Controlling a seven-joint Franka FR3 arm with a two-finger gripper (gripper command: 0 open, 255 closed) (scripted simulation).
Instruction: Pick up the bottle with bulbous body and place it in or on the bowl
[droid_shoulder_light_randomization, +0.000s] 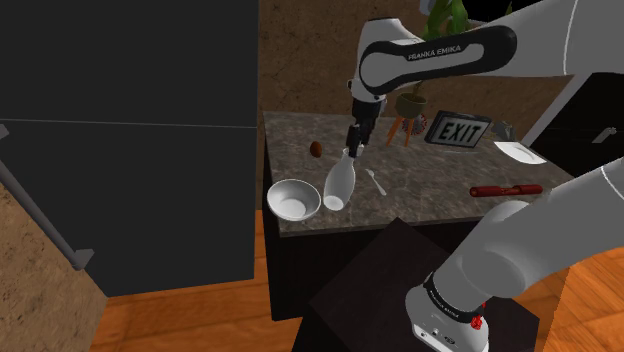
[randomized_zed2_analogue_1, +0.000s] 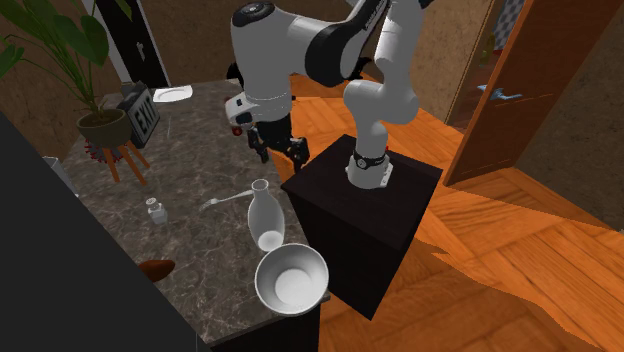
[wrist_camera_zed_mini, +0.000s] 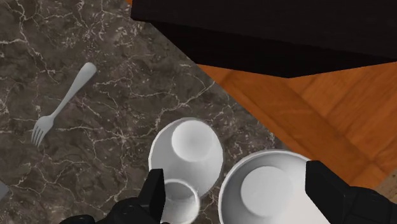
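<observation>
Nothing of the task is done yet, by the look of it: the bottle (droid_shoulder_light_randomization: 339, 182) rests on the surface (droid_shoulder_light_randomization: 430, 180), standing upright with its neck up toward the hand (droid_shoulder_light_randomization: 355, 140) and its base beside the bowl (droid_shoulder_light_randomization: 293, 198). The hand hovers close above the neck with its fingers spread wide and nothing between them held; in the wrist view the bottle's mouth sits just inside one finger and the bowl reaches toward the other. So the grasp, the lift and the short carry to the bowl are all left. The bowl is empty and lies just beside the bottle, perhaps touching it, near the surface's edge by the black stand (randomized_zed2_analogue_1: 365, 230). That closeness is the main worry: fingers closing on the bulbous body could nudge the bowl, and the round bottle may tip. A fork (droid_shoulder_light_randomization: 375, 182) lies near the bottle on the side away from the bowl, out of the path. A brown lump (droid_shoulder_light_randomization: 316, 149), a small jar (randomized_zed2_analogue_1: 155, 212), an exit sign (droid_shoulder_light_randomization: 455, 132), a plant (randomized_zed2_analogue_1: 100, 125), a plate (droid_shoulder_light_randomization: 520, 152) and a red tool (droid_shoulder_light_randomization: 505, 189) stand well apart and should not interfere.
</observation>
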